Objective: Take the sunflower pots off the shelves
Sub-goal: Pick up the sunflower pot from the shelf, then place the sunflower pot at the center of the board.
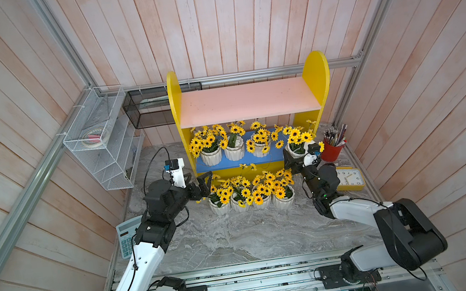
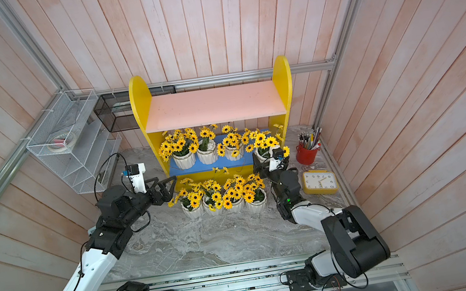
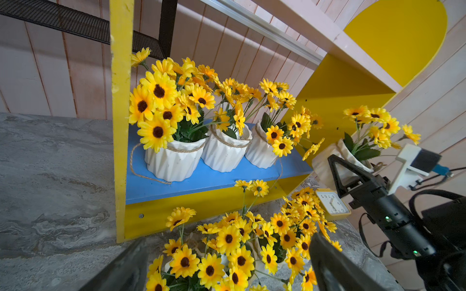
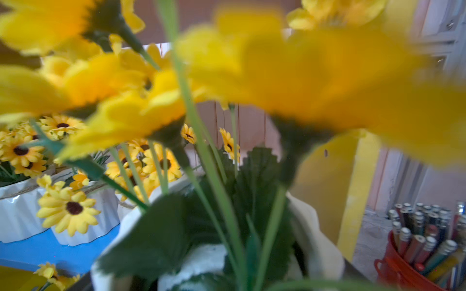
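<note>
Right arm (image 1: 408,230), right tool (image 1: 302,155) wide around sunflower pot (image 1: 293,151); left tool (image 1: 199,177) agape.

Both arms reach forward.
Left gripper (image 1: 203,183) gapes empty; right gripper (image 1: 300,154) clasps a sunflower pot (image 1: 293,149).

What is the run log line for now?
left gripper: open, empty | right gripper: holds one pot at shelf's right end | blue lower board: three pots | pink upper board: bare | table: four pots
</note>
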Controlling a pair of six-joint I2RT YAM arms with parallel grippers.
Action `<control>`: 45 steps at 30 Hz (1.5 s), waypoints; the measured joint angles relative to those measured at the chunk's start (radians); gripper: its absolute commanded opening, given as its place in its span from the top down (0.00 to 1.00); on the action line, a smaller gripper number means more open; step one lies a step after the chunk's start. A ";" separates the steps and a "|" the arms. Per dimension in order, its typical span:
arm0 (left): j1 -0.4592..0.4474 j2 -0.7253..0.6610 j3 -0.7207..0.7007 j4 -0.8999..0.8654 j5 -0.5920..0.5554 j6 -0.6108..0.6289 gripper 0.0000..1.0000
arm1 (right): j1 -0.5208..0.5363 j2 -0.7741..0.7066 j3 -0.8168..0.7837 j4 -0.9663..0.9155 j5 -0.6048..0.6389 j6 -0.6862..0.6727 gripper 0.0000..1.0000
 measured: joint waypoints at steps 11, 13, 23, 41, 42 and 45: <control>0.000 -0.007 -0.002 0.000 -0.038 0.000 0.00 | 0.304 -0.286 -0.096 -0.077 0.118 -0.087 1.00; 0.000 -0.021 -0.005 -0.003 -0.085 0.000 0.00 | 0.388 -0.305 -0.108 -0.084 0.133 -0.085 1.00; 0.001 -0.065 -0.011 -0.041 -0.352 -0.003 0.00 | 0.768 0.025 -0.195 0.081 0.149 -0.088 1.00; 0.008 -0.074 -0.023 -0.044 -0.396 0.008 0.00 | 0.845 0.779 0.062 0.440 0.058 -0.059 1.00; 0.008 -0.074 -0.023 -0.044 -0.394 0.008 0.00 | 0.845 0.792 0.077 0.447 0.055 -0.058 1.00; 0.008 -0.074 -0.024 -0.043 -0.390 0.009 0.00 | 0.844 0.842 0.122 0.477 0.043 -0.051 1.00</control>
